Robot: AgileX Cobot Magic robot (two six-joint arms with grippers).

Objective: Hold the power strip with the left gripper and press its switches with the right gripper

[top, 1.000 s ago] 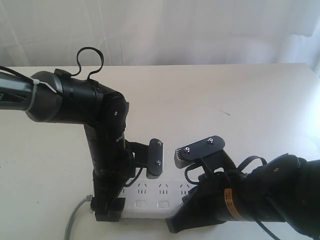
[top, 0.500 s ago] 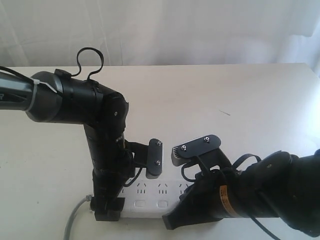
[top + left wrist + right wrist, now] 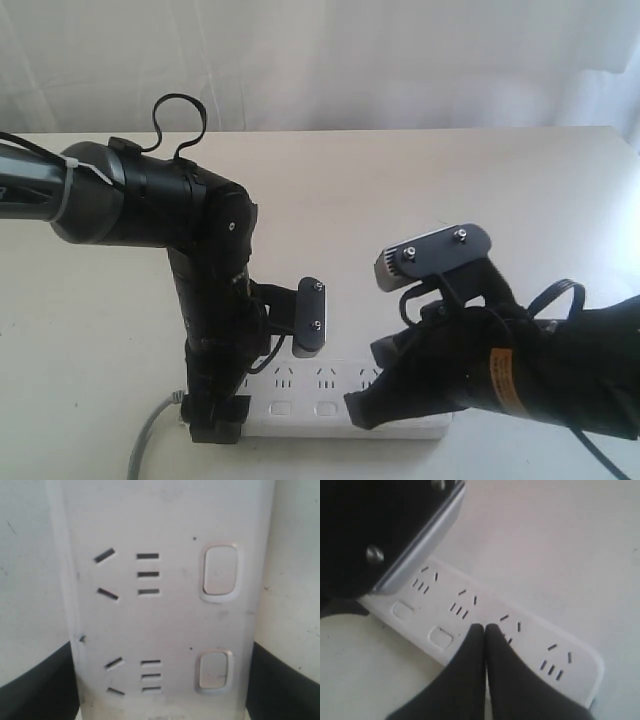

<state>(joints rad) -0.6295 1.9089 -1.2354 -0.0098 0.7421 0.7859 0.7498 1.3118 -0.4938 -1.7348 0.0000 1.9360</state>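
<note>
The white power strip (image 3: 318, 388) lies along the table's near edge, its grey cord (image 3: 145, 440) leaving at the left. My left gripper (image 3: 215, 418) is shut on the strip's left end. In the left wrist view the strip (image 3: 165, 610) fills the picture, with black fingers (image 3: 35, 685) at either side and two switches (image 3: 220, 572) showing. My right gripper (image 3: 360, 410) is shut and empty, its joined tips (image 3: 485, 629) over the strip (image 3: 470, 597) by the third outlet. Two switches (image 3: 440, 636) show beside the tips. The tips do not touch the strip.
The table (image 3: 400, 200) is a plain cream surface with a white curtain behind it. The left arm's camera bracket (image 3: 310, 315) hangs over the strip, close to the right wrist's grey bracket (image 3: 435, 250). The strip's rounded right end (image 3: 592, 667) is uncovered.
My right arm has risen, its shut fingertips lifting to hover above the strip. The left arm and the strip have stayed put.
</note>
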